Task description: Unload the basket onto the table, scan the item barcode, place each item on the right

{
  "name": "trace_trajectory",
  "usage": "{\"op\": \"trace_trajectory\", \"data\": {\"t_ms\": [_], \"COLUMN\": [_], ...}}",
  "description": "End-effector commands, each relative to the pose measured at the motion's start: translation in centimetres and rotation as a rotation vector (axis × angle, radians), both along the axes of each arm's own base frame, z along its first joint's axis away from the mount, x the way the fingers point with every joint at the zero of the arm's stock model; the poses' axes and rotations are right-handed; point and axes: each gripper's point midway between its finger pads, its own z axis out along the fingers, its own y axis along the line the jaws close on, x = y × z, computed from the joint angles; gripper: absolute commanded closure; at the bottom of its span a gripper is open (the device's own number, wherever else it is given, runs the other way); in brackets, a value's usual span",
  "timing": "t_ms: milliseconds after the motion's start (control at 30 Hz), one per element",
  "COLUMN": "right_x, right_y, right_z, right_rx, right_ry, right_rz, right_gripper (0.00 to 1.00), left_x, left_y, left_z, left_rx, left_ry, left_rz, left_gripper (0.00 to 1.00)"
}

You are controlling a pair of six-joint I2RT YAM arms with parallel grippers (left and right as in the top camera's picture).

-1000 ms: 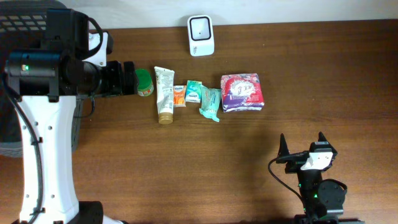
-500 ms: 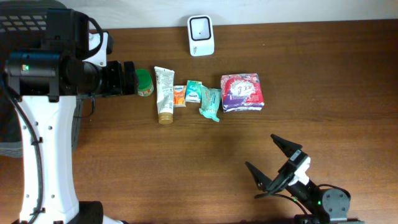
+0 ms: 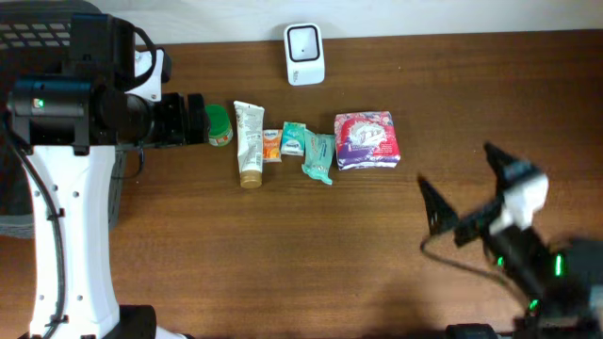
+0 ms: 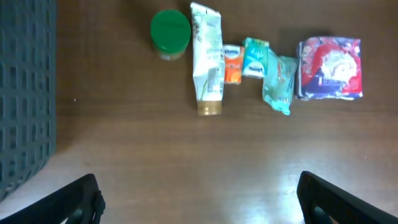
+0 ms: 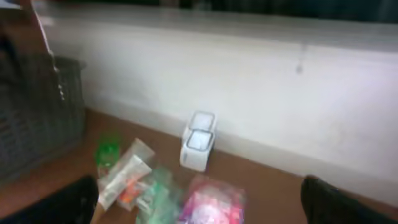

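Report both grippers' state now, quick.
Left gripper: open, holding nothing.
Right gripper: open, holding nothing.

Wooden table point(image 3: 283, 254) by a wall point(image 5: 261, 81)
Brown wood grain; the white wall runs along the far edge, a dark mesh basket point(image 4: 25, 93) at far left.

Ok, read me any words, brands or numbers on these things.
None can be read.
Print on the white tube, orange packet, small teal packet, teal pouch and red and purple pack: too small and blurred.
On the green lid and white scanner: no text visible.
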Motion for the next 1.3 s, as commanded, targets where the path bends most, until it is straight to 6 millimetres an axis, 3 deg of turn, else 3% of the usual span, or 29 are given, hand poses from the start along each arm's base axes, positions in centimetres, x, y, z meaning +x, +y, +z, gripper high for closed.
{"op": "trace_trajectory", "data": {"t_ms": [0,100,167,267,333,433,500,600,700,800,900,1033,1167,1233,1267], "right_x": [4.5,6.0,7.5,11.7,14.0,16.5,17.7,18.4,18.5,18.8,19.1,19.7,19.7,19.7,19.7], "right_y": [0.3,4.1,4.6,3.4,0.6,-1.6,-2.8,-2.5,-1.1,-0.8,-0.1,1.0,1.1,1.1,1.1], "right_z": [-0.3,-2.2,-4.5,-10.8,-16.2,-22.1,-25.0,-28.1,-29.8,-30.9,-31.0,-32.3,-34.1,-34.0,-34.0], "right_rx": [-0.028,0.111,0.151,0.138,0.122,0.149,0.207,0.337,0.401,0.403,0.392,0.405,0.424,0.425,0.425], "right_ry": [0.281,0.632,0.735,0.898,1.053,1.159,1.202,1.236,1.234,1.240,1.227,1.243,1.278,1.278,1.279], "right_rz": [0.029,0.265,0.301,0.205,-0.004,-0.063,-0.064,0.087,0.221,0.229,0.241,0.233,0.221,0.221,0.220], "right_gripper": [0.01,0.01,0.01,0.01,0.01,0.01,0.01,0.01,0.01,0.01,0.09,0.13,0.35,0.54,0.69], "left_x": [-0.5,-0.5,-0.5,-0.5,-0.5,-0.5,-0.5,-0.5,-0.5,-0.5,-0.5,-0.5,-0.5,-0.5,-0.5], "left_y": [0.0,0.0,0.0,0.0,0.0,0.0,0.0,0.0,0.0,0.0,0.0,0.0,0.0,0.0,0.0], "left_z": [0.6,0.6,0.6,0.6,0.6,0.6,0.6,0.6,0.6,0.6,0.6,0.6,0.6,0.6,0.6], "left_rx": [-0.014,-0.014,-0.014,-0.014,-0.014,-0.014,-0.014,-0.014,-0.014,-0.014,-0.014,-0.014,-0.014,-0.014,-0.014], "left_ry": [-0.014,-0.014,-0.014,-0.014,-0.014,-0.014,-0.014,-0.014,-0.014,-0.014,-0.014,-0.014,-0.014,-0.014,-0.014], "left_rz": [0.008,0.008,0.008,0.008,0.008,0.008,0.008,0.008,0.008,0.008,0.008,0.008,0.008,0.008,0.008], "left_gripper": [0.01,0.01,0.01,0.01,0.01,0.01,0.01,0.01,0.01,0.01,0.01,0.01,0.01,0.01,0.01]}}
